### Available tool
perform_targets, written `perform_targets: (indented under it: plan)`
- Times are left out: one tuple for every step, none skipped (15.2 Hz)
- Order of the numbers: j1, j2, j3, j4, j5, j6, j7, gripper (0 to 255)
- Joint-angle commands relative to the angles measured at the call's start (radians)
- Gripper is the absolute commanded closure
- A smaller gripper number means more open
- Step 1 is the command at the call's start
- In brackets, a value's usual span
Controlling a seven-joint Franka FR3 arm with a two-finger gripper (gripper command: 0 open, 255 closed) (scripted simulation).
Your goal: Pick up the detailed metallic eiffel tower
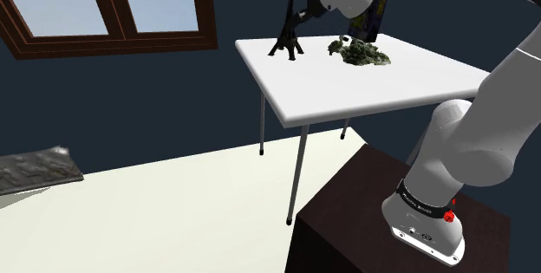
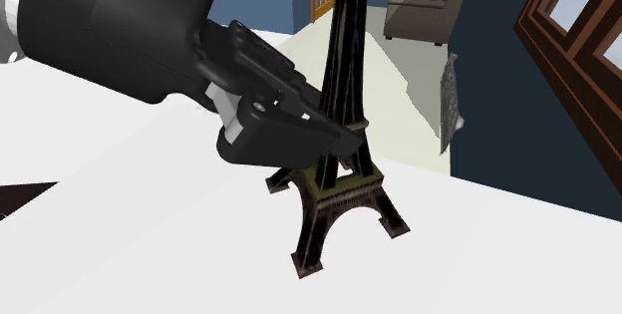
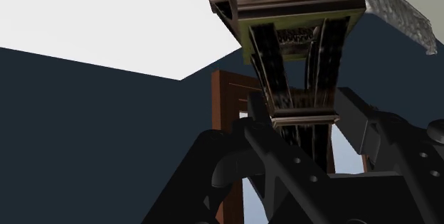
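Tool clasping eiffel tower, mid-height

Lighting and picture quality, three views.

- **Shoulder view:** dim, even light. The white table top and pale floor are the brightest areas, and the dark blue walls are nearly flat in tone. The window shows pale daylight. There is a soft sheen on my arm.
- **Second exterior view:** the table top shades to grey beside my gripper, whose black body swallows most detail. Faint highlights run along the tower.
- **Wrist view:** the tower's girders catch dull glints.
- **All views:** edges are crisp throughout.
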Motion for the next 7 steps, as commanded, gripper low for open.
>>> perform_targets:
  plan:
    - [-0.014, -0.008, 0.013, 0.016, -0.035, -0.02, 0.036, 255]
    - [-0.021, -0.011, 0.019, 0.024, -0.05, -0.03, 0.051, 255]
    - [-0.027, -0.014, 0.023, 0.033, -0.064, -0.04, 0.065, 255]
    - [-0.033, -0.017, 0.028, 0.042, -0.077, -0.051, 0.079, 255]
    - [-0.038, -0.019, 0.032, 0.051, -0.09, -0.062, 0.092, 255]
    - [-0.039, -0.02, 0.033, 0.052, -0.091, -0.064, 0.094, 255]
    - [-0.039, -0.02, 0.033, 0.052, -0.092, -0.064, 0.094, 255]
